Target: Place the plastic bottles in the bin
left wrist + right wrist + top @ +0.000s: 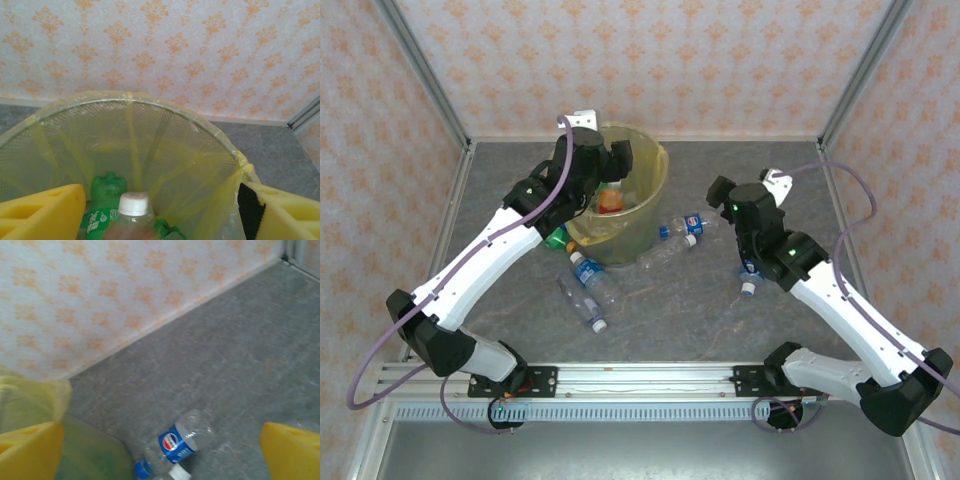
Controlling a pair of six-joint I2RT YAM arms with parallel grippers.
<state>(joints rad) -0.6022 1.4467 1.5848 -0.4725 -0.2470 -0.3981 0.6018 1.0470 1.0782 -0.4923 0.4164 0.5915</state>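
We see a green bottle (pixel 102 205) inside the bin (pixel 150 145). Inside the bin, a clear white-capped bottle (pixel 134 207) sits untouched below the left gripper's (pixel 618 160) spread fingers. Right of the bin lies a Pepsi-labelled bottle (pixel 176 442). Farther right of the bin, the right gripper (pixel 723 192) gapes wide, empty.

Bright, even, diffuse light; shadows faint; right wrist view blurred; top view sharp; left wrist foreground soft
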